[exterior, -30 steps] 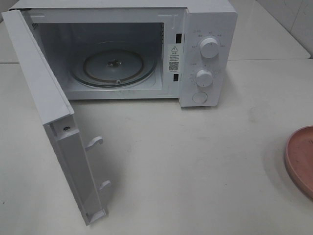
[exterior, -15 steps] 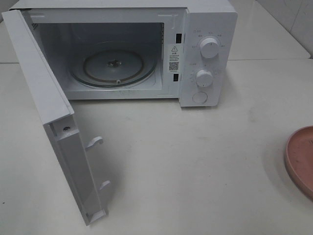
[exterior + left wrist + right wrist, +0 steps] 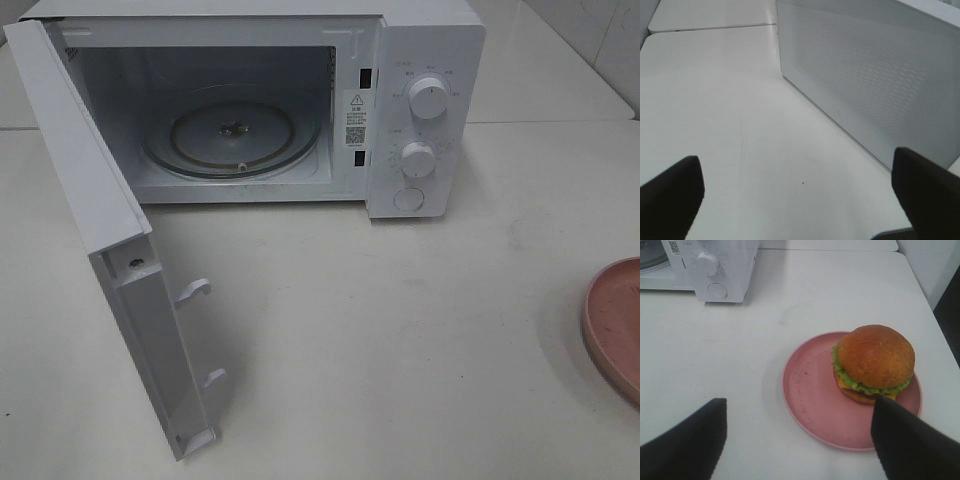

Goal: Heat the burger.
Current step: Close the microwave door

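Observation:
The burger (image 3: 875, 362), with a golden bun, green lettuce and cheese, sits on the far side of a pink plate (image 3: 810, 390). My right gripper (image 3: 800, 401) hovers open above the plate's near side, and its dark fingers (image 3: 690, 440) hold nothing. In the exterior high view only the plate's edge (image 3: 615, 320) shows at the right border, with the burger and both grippers out of frame. The white microwave (image 3: 430, 40) stands open with a bare glass turntable (image 3: 232, 135) inside. My left gripper (image 3: 794, 156) is open and empty over the table, beside the door's perforated outer face (image 3: 865, 80).
The microwave door (image 3: 90, 190) swings out to the front left, with its latch hooks (image 3: 195, 290) facing the table's middle. Two knobs (image 3: 428, 98) and a button (image 3: 408, 199) sit on the right-hand panel. The table's right edge (image 3: 940, 340) runs close to the right of the plate.

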